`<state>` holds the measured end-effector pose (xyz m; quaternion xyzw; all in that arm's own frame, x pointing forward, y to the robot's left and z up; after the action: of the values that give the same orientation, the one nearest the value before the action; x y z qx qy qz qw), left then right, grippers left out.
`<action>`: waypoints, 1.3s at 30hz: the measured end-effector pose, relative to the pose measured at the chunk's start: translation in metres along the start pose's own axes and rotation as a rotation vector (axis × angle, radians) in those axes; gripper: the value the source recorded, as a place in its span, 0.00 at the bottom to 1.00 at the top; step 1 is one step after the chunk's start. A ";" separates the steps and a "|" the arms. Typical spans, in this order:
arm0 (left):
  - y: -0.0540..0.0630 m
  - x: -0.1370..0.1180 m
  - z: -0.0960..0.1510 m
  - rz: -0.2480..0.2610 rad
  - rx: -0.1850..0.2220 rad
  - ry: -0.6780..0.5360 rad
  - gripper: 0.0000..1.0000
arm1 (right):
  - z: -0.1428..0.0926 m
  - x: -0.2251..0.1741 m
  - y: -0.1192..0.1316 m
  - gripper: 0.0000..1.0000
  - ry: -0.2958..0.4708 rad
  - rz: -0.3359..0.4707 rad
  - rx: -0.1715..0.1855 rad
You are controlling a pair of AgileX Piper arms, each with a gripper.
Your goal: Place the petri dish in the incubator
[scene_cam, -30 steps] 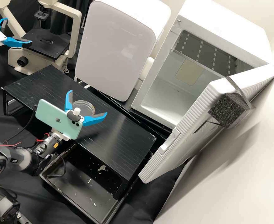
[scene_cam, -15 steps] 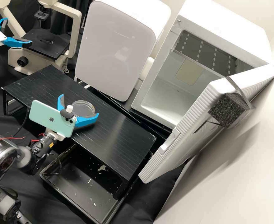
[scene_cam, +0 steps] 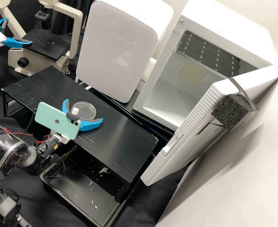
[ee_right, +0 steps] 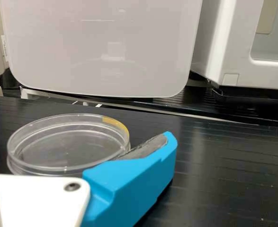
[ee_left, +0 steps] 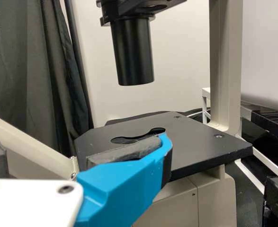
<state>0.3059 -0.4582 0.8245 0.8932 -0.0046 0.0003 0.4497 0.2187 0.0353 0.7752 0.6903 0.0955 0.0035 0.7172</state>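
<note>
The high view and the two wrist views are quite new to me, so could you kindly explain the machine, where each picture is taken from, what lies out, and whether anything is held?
The machine is a pair of robot arms. The high view looks down from a fixed camera; each wrist view comes from a camera on that arm. The right pincer is open, apparently around a clear petri dish resting on a black stand. The left pincer is open by a microscope. Neither seems to grip anything. The white cabinet with its door open is probably the incubator.
</note>
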 end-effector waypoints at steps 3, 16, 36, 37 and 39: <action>0.000 0.000 0.000 0.000 0.000 0.000 1.00 | 0.001 0.004 0.001 1.00 0.000 0.003 -0.003; 0.000 0.000 0.000 0.000 0.000 0.000 1.00 | 0.004 0.007 0.002 0.00 -0.001 -0.001 -0.011; 0.000 0.000 0.000 0.000 0.000 0.000 1.00 | 0.004 0.009 0.004 0.00 0.021 -0.007 -0.005; 0.000 0.000 0.000 0.000 0.000 0.000 1.00 | 0.004 0.009 0.004 0.00 0.021 -0.007 -0.005; 0.000 0.000 0.000 0.000 0.000 0.000 1.00 | 0.005 0.009 0.004 0.00 0.019 -0.008 -0.004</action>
<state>0.3059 -0.4582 0.8245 0.8932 -0.0046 0.0003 0.4497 0.2289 0.0321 0.7776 0.6885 0.1052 0.0072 0.7175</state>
